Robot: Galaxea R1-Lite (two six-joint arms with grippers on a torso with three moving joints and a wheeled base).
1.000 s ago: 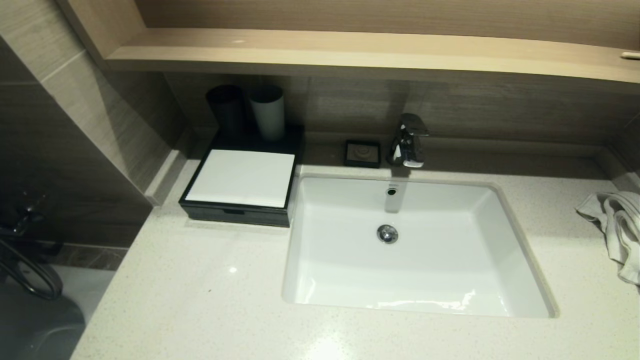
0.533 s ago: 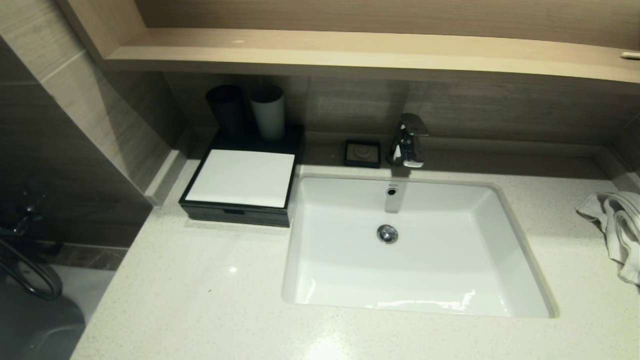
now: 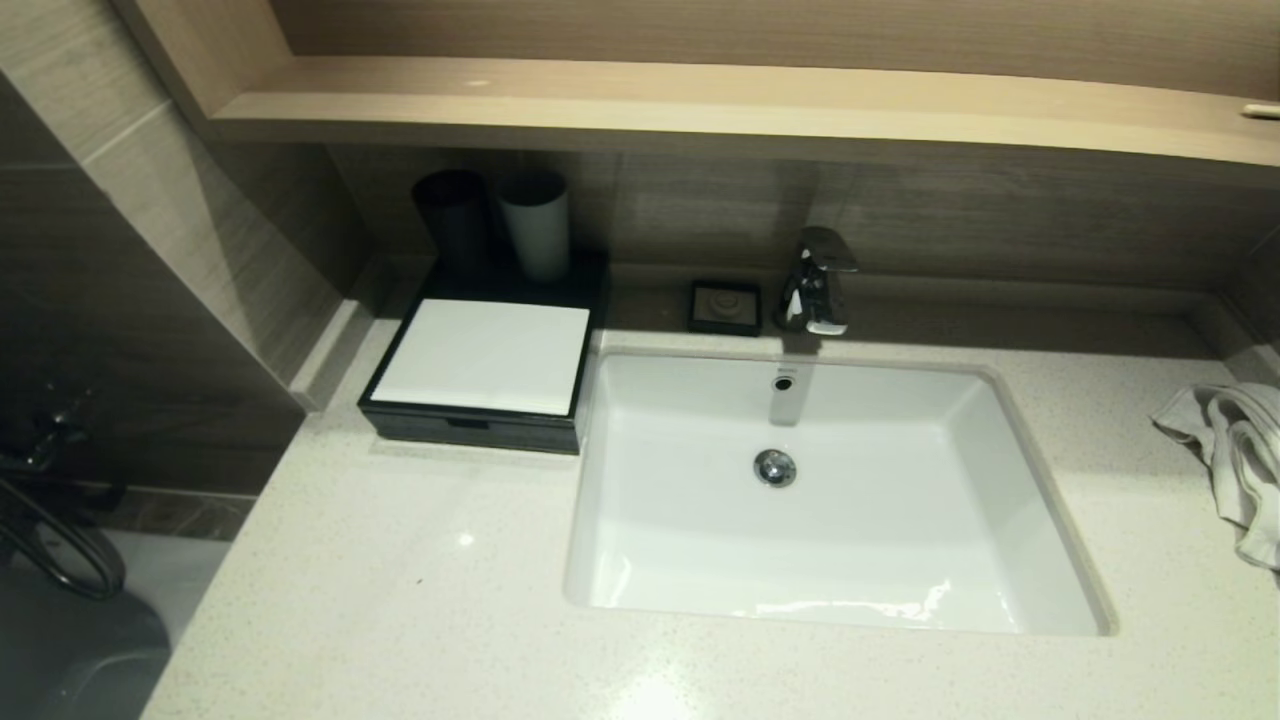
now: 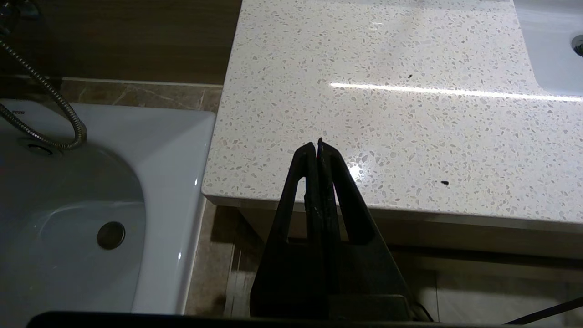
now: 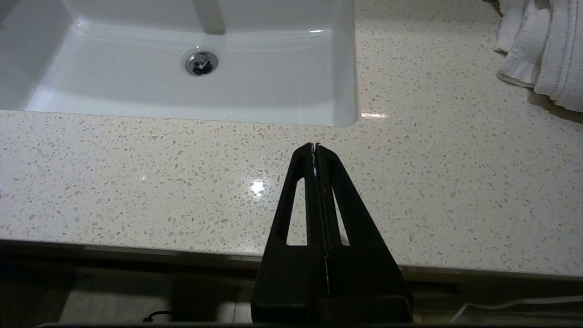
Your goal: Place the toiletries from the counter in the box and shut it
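Observation:
A black box with a flat white lid (image 3: 483, 357) sits closed on the speckled counter (image 3: 400, 590) at the back left, beside the sink. No loose toiletries show on the counter. Neither gripper shows in the head view. My left gripper (image 4: 317, 145) is shut and empty, held over the counter's front left corner. My right gripper (image 5: 314, 146) is shut and empty, held over the counter's front edge, just in front of the sink's near right corner.
A white sink (image 3: 830, 490) fills the middle, with a chrome tap (image 3: 818, 280) behind it. A black cup (image 3: 452, 218) and a white cup (image 3: 536, 224) stand behind the box. A small black dish (image 3: 725, 305) sits by the tap. A white towel (image 3: 1235, 455) lies far right. A white basin (image 4: 91, 218) sits low beside the counter's left end.

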